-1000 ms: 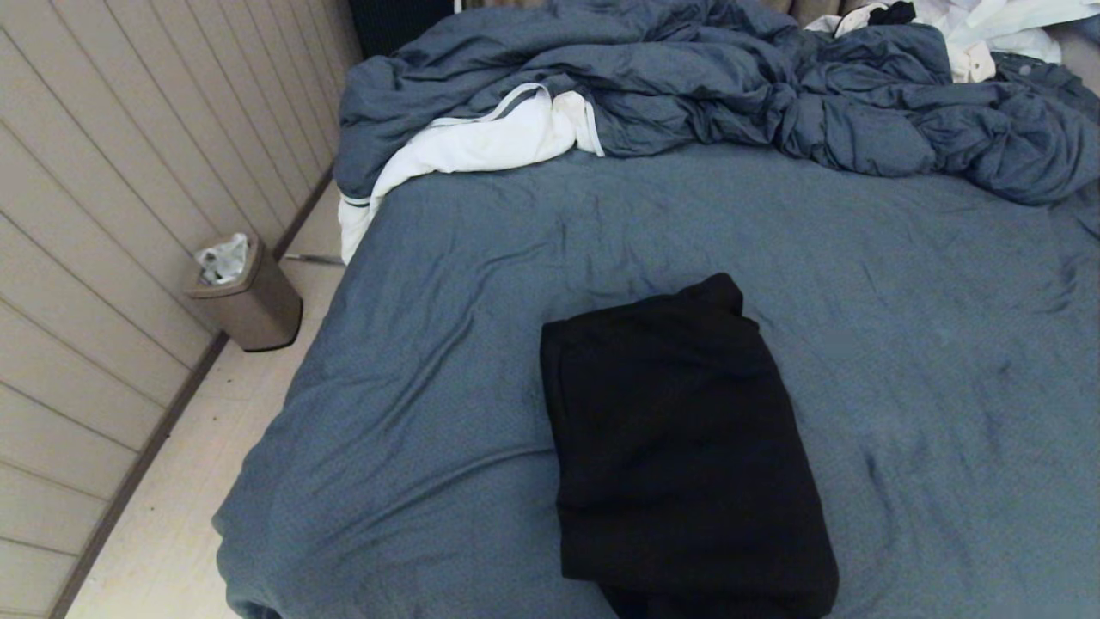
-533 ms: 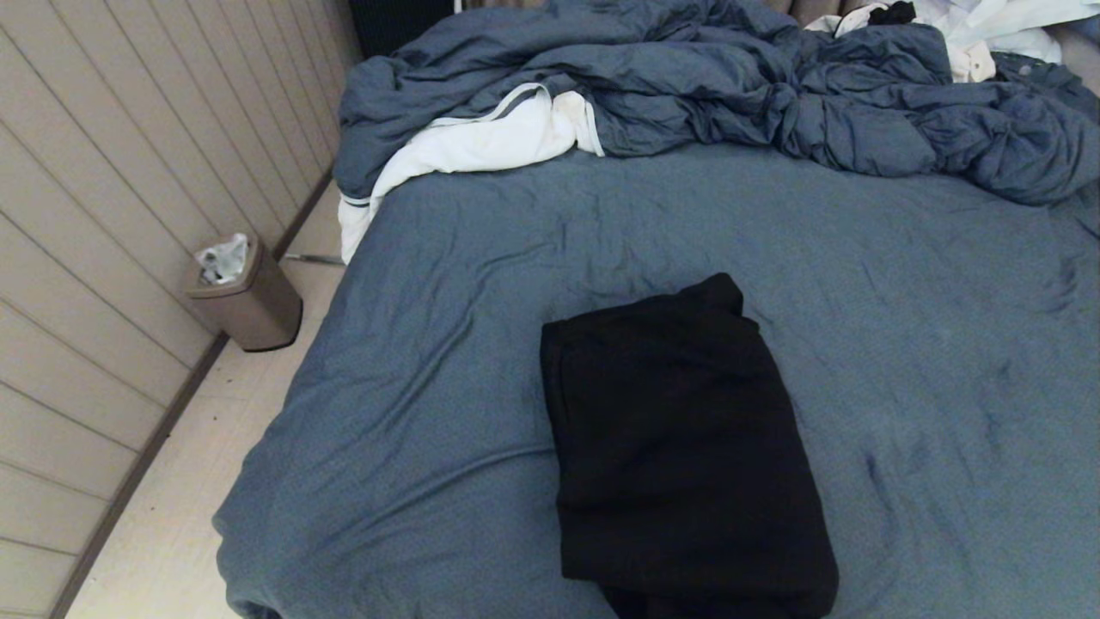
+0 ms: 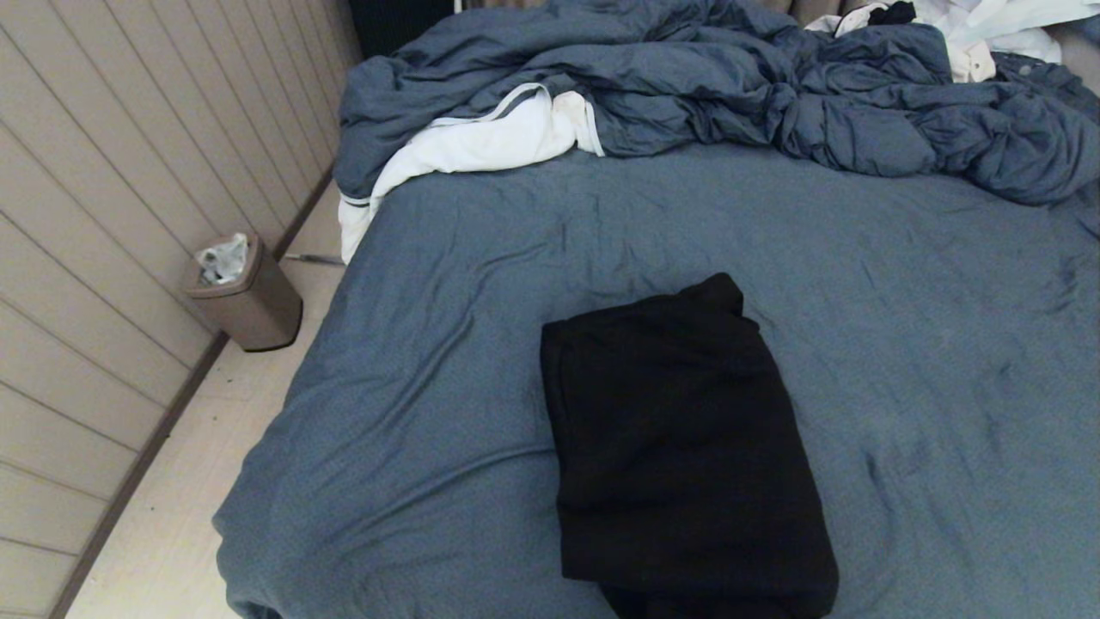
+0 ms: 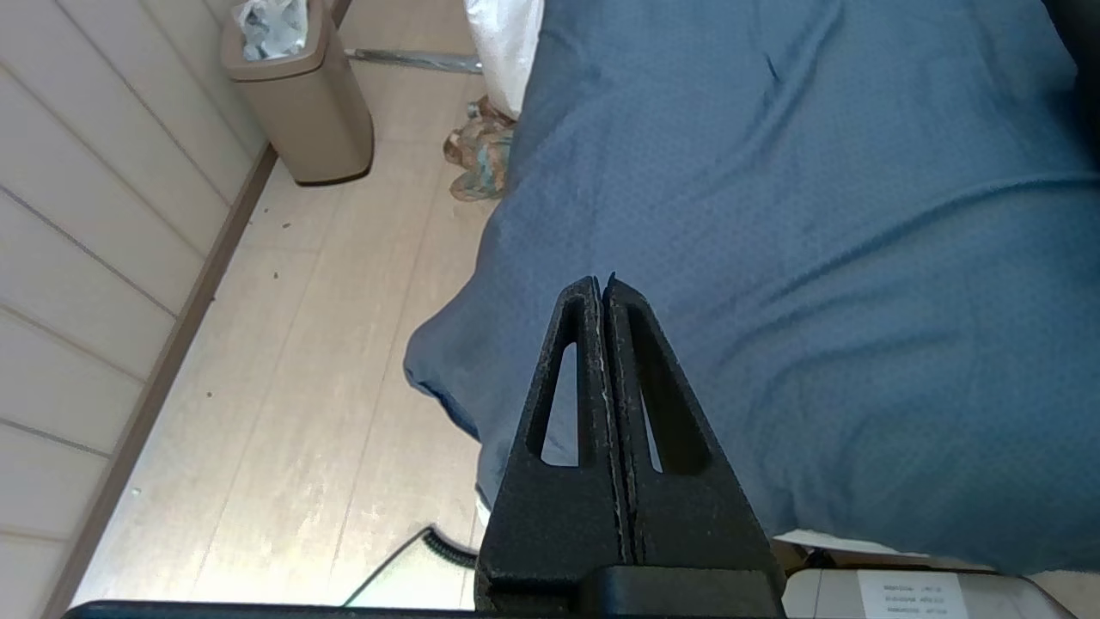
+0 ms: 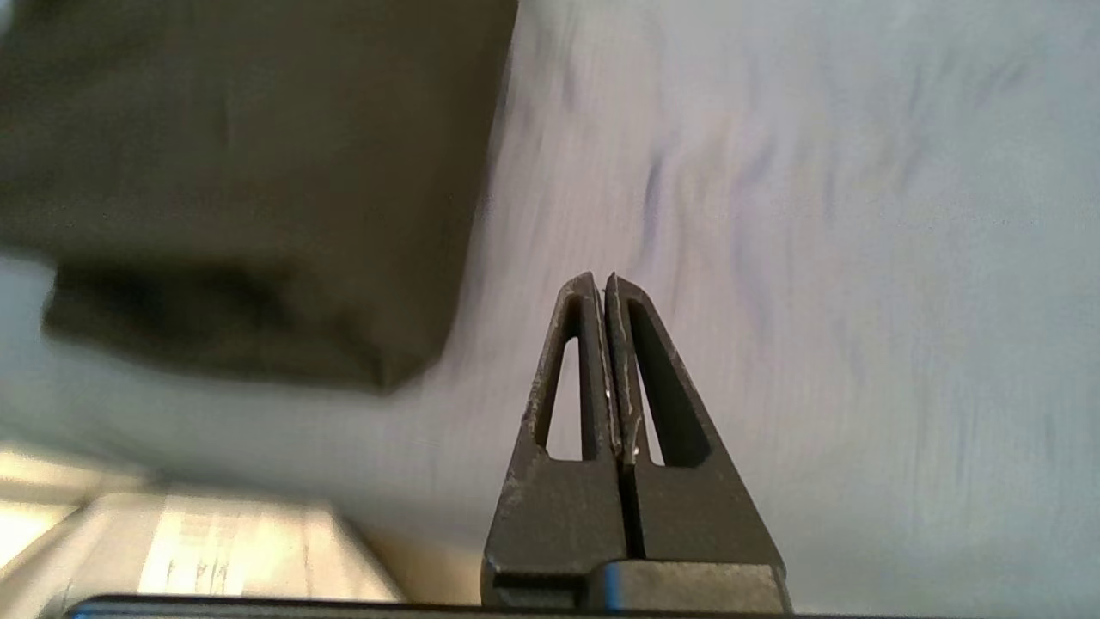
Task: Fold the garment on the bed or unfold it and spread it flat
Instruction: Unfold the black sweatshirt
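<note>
Nothing on the bed [image 3: 447,361] has shifted; hoodie [image 3: 679,447] lies folded; left gripper [image 4: 601,284] and right gripper [image 5: 600,279] pinched together, empty; no legible writing

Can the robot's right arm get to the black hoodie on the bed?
Probably yes. The hoodie lies folded on the bare sheet of the bed with nothing on it, and the right tool, shut and empty, hangs just beside its near corner.
</note>
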Tool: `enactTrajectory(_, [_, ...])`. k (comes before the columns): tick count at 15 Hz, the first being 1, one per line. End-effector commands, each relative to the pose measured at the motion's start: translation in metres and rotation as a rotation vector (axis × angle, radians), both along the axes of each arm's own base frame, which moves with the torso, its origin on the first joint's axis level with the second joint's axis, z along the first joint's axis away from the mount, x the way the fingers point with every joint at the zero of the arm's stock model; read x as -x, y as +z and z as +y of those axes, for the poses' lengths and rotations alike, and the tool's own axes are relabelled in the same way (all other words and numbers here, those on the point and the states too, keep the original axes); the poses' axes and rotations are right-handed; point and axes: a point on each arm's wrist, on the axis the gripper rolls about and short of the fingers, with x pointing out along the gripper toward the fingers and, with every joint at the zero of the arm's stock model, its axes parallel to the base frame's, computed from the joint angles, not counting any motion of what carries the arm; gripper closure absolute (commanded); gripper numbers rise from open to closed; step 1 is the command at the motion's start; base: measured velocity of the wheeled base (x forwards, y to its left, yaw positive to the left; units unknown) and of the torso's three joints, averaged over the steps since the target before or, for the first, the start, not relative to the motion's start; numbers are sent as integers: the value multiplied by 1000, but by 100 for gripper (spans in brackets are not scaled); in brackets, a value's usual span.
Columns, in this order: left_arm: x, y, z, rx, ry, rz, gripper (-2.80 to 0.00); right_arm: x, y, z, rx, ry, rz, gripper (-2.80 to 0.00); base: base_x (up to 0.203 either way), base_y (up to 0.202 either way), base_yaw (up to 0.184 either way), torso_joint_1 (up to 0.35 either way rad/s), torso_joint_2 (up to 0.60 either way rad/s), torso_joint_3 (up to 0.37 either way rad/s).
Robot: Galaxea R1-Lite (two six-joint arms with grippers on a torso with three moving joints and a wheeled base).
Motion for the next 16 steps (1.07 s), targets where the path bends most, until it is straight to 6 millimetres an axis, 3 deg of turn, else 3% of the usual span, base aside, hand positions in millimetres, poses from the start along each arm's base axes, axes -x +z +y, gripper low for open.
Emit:
enactTrajectory(1, [0,0,0,0,0,1,0,6,22,0,11,15,16,0,0,0,0,0,0,0])
enactTrajectory(3, [0,0,0,0,0,1,0,3,59,1,14,48,70,0,0,0,0,0,0,0])
enactTrajectory(6, [0,0,0,0,0,1,0,-32,137,2,5,76,140,0,0,0,0,0,0,0])
enactTrajectory(8, [0,1,0,0,0,-1,0,-73,185,2,-6,86,178,0,0,0,0,0,0,0])
enactTrajectory(11, [0,0,0,0,0,0,0,-143,236,8,-13,120,251,0,0,0,0,0,0,0])
enactTrajectory(13, [0,0,0,0,0,1,0,-182,254,23,0,174,352,0,0,0,0,0,0,0])
enactTrajectory(16, [0,0,0,0,0,1,0,-222,245,81,89,269,547,0,0,0,0,0,0,0])
